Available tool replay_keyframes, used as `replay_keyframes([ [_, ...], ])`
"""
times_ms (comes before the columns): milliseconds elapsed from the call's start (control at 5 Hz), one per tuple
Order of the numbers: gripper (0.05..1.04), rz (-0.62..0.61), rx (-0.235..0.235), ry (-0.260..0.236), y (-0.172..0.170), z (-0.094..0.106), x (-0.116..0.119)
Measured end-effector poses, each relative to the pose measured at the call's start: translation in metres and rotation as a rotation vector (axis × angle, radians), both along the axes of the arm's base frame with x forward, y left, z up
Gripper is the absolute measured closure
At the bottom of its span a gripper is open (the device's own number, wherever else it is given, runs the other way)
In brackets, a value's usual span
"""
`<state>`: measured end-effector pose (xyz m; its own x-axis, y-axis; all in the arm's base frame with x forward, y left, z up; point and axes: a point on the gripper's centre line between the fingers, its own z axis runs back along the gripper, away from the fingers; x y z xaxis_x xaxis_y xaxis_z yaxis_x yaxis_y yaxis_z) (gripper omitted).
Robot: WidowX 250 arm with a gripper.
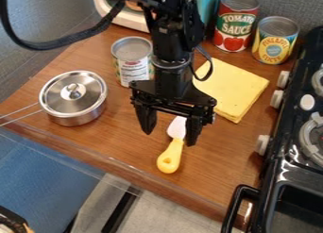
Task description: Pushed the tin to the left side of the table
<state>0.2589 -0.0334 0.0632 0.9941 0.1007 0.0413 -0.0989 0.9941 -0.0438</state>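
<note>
The black gripper [170, 138] hangs over the middle of the wooden table, its two fingers spread apart and nothing held between them. Behind it and to its left, an upright tin [133, 69] with a pale printed label stands close beside the arm, which covers part of its right edge. Two more upright tins are at the back right: a red and green tomato tin [234, 27] and a shorter yellow and blue one [276, 43]. The gripper touches none of them.
A lidded steel pot [73, 97] stands at the left, its handle past the table edge. A yellow-handled spatula [171, 156] lies below the gripper, a folded yellow cloth [236, 88] to the right. The black stove [287, 156] borders the right side.
</note>
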Motion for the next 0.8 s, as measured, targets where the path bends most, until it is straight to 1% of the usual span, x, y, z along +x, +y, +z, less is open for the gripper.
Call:
replay_keyframes([
  [200, 0.083, -0.001, 0.002, 0.031, 0.0, -0.008, -0.002],
  [400, 0.083, 0.03, -0.01, 0.014, 0.005, -0.005, 0.023],
  [600, 0.083, 0.027, -0.013, -0.009, 0.005, 0.0, 0.048],
  [800, 0.083, 0.029, -0.014, -0.044, 0.003, 0.007, 0.071],
])
